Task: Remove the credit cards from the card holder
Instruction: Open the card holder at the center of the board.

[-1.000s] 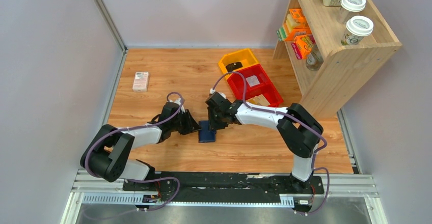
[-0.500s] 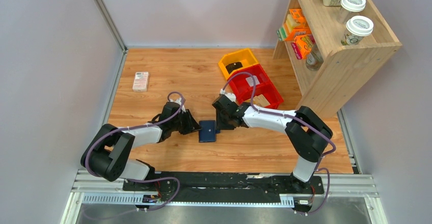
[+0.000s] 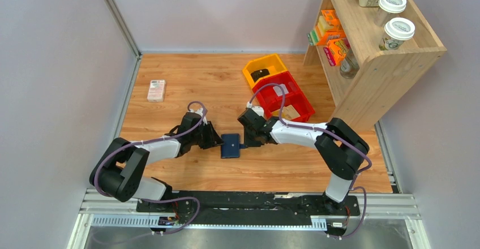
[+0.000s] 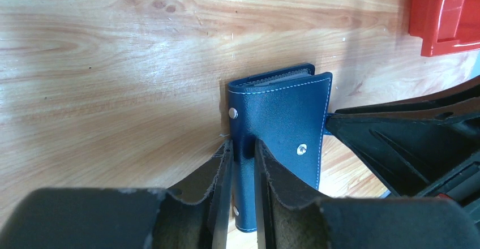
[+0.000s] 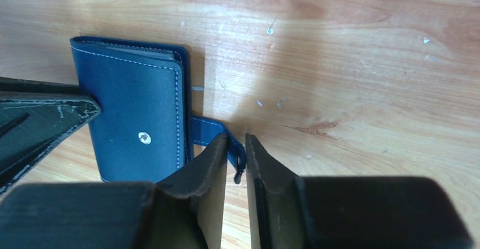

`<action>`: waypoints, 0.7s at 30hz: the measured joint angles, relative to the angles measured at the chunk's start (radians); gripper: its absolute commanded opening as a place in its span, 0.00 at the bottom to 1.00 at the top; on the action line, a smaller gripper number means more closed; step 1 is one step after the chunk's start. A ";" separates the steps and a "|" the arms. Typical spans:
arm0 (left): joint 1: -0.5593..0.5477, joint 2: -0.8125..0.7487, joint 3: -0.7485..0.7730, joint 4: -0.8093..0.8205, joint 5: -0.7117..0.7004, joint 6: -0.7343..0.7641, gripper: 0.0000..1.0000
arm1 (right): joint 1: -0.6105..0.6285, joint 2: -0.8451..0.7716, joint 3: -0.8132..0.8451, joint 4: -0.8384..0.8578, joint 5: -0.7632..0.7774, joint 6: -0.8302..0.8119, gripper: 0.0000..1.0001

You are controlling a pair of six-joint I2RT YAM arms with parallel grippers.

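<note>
1. The card holder (image 3: 230,145) lies folded on the bench (image 3: 187,79), in the middle of the near part, between the two claws.
2. The left claw (image 4: 242,150) is clamped on the left edge of the card holder.
3. The right claw (image 5: 235,141) is pressed together on the snap tab (image 5: 206,130). The tab sticks out from the right edge and curls up between the fingers.
4. Thin grey layers show between the covers at the far end. I cannot tell if they are cards or pockets.
5. A red bin (image 3: 286,93) stands to the far right, well apart.
</note>
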 measured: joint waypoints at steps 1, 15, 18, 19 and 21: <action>0.000 -0.001 0.003 -0.008 -0.003 0.005 0.31 | -0.003 0.000 -0.013 0.018 -0.009 0.000 0.11; 0.001 -0.201 0.042 -0.346 -0.134 0.108 0.74 | -0.020 -0.128 -0.050 0.155 -0.186 -0.035 0.00; 0.025 -0.265 0.046 -0.427 -0.151 0.108 0.76 | -0.014 -0.132 0.007 0.154 -0.222 -0.047 0.00; 0.045 -0.294 0.046 -0.452 -0.151 0.107 0.77 | -0.008 -0.131 0.033 0.151 -0.234 -0.050 0.00; 0.093 -0.359 0.046 -0.494 -0.148 0.101 0.78 | 0.009 -0.130 0.079 0.141 -0.249 -0.057 0.00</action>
